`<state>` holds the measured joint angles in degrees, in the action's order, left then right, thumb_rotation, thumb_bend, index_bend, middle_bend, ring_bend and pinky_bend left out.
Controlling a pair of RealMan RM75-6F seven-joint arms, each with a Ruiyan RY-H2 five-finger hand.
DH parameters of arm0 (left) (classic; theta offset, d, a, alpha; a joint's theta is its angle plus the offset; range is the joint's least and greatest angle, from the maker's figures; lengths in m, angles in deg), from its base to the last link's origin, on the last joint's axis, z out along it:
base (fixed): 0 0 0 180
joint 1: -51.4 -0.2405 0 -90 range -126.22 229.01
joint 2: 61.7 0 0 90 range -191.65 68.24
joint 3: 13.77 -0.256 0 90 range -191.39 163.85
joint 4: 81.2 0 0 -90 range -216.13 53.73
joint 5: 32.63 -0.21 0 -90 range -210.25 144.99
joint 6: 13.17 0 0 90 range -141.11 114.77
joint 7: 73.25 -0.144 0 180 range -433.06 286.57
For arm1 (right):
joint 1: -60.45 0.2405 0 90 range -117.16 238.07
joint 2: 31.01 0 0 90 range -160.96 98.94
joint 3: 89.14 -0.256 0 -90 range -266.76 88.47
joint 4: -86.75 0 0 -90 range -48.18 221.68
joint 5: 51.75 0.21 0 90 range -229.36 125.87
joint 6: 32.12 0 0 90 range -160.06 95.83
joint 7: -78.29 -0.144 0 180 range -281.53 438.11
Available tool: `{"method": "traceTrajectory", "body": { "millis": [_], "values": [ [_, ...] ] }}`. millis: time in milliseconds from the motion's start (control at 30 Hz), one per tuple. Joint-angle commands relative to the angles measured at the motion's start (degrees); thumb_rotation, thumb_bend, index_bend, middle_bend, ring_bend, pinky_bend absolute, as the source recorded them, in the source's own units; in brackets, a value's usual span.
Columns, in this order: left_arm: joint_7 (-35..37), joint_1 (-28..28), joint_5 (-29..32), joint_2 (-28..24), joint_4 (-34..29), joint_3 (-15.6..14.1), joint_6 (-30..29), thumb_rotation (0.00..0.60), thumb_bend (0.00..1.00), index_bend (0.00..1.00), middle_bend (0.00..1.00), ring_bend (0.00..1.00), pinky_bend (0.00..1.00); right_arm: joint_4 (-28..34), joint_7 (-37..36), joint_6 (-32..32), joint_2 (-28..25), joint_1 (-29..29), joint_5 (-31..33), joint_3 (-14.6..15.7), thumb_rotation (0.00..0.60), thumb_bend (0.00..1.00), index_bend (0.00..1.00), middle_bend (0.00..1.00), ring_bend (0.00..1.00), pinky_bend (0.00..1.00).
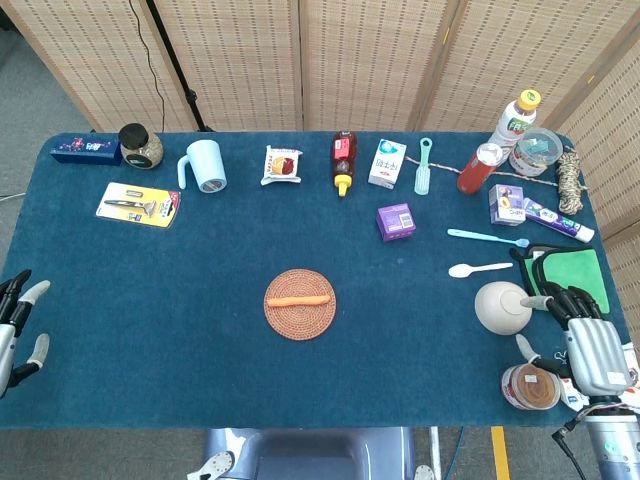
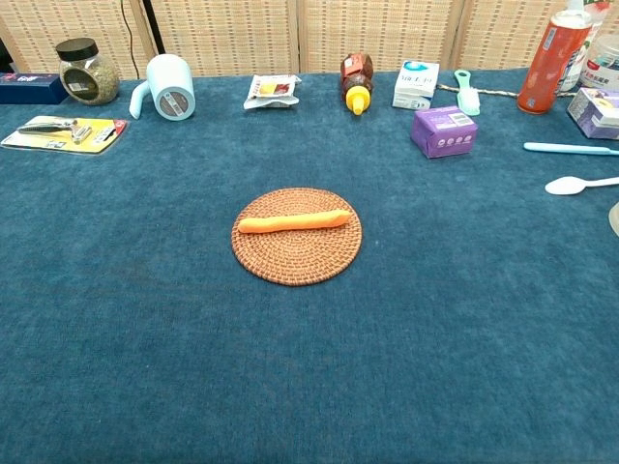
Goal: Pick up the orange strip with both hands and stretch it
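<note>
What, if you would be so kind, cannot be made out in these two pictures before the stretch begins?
- Left robot hand: head view, cut off by the left edge; absent from the chest view.
- Right robot hand: head view only; its palm side faces away.
- Underside of the orange strip: hidden against the woven mat.
- Box labels, such as the purple box: too small to read.

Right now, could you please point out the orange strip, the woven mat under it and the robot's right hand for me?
orange strip (image 2: 293, 221), chest view, middle of its length.
woven mat (image 2: 295, 259), chest view, bare weave in front of the strip.
right hand (image 1: 585, 340), head view, back of the hand.
</note>
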<state>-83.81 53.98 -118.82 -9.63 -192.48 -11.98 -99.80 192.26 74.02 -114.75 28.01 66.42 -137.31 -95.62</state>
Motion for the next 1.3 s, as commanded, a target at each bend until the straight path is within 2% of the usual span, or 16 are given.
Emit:
{"method": "traceTrajectory", "body": {
  "millis": [33,200,367,567,1300],
  "values": [
    [-0.1,0.1,0.2,-0.1,-0.1,0.2,0.1,0.600,0.45,0.15,0.05,0.07,0.01,0.6,0.5,1.5,0.5,1.4,0.0,-0.6,0.600,0.35,0.35,0.20,0.22,0.09],
    [0.0,0.4,0.7,-0.4,-0.1,0.6,0.2,0.600,0.45,0.15,0.05,0.07,0.01,2.7,1.2,4.8,1.8,4.8,0.2,-2.1,0.600,0.35,0.34,0.20,0.21,0.01],
    [0.1,0.8,1.5,-0.6,0.2,1.2,0.4,0.600,0.45,0.15,0.05,0.07,0.02,4.2,3.7,7.9,4.2,8.1,1.7,-3.5,0.600,0.35,0.34,0.19,0.15,0.00],
    [0.3,1.7,2.6,-0.8,0.6,1.9,1.4,0.600,0.45,0.15,0.05,0.07,0.01,5.6,7.0,12.2,8.5,12.5,4.6,-5.2,0.600,0.35,0.37,0.18,0.13,0.00],
    [0.1,3.6,4.9,-1.8,0.6,3.4,2.8,0.600,0.45,0.15,0.05,0.07,0.01,1.0,21.2,21.5,24.2,25.7,18.8,-8.4,0.600,0.35,0.39,0.16,0.11,0.00]
  ]
}}
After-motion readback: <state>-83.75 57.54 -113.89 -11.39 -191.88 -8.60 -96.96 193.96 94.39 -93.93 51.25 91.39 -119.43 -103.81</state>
